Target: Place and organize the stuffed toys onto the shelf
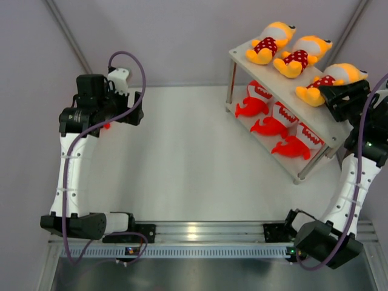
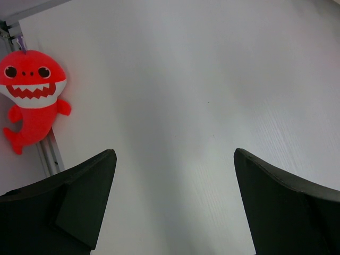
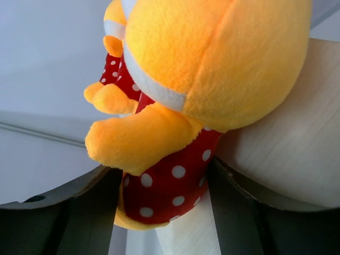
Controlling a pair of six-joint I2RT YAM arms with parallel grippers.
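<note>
Figure [image 3: 175, 175] in the right jaws lies at the near end of the shelf's [image 1: 280, 85] top board. The jaws are opening around its dotted shorts, one finger on each side. Your step, as I read it, is the release. Make sure the plush rests flat on the board as you let go. In the overhead view its head looks close to the board's edge, so it may roll if you free it early. Line it up with the two other figures [image 1: 300, 56] farther along the board, feet pointing the same way, with a like gap between neighbours. Open wide, then draw straight back and up so no finger snags the plush and drags it off. Below, three sharks [image 1: 276, 121] lie in a row on the lower board, so hold your wrist off them as you pull away.

One toy remains off the shelf. The stray shark [image 2: 33, 95] lies face up at the left edge of the desk [image 1: 194, 157], against the rail [image 2: 50, 154]. Your left jaws hang over bare desk near it, spread wide and holding nothing. Come at it from the desk side, because the rail will likely crowd a finger on the other.
</note>
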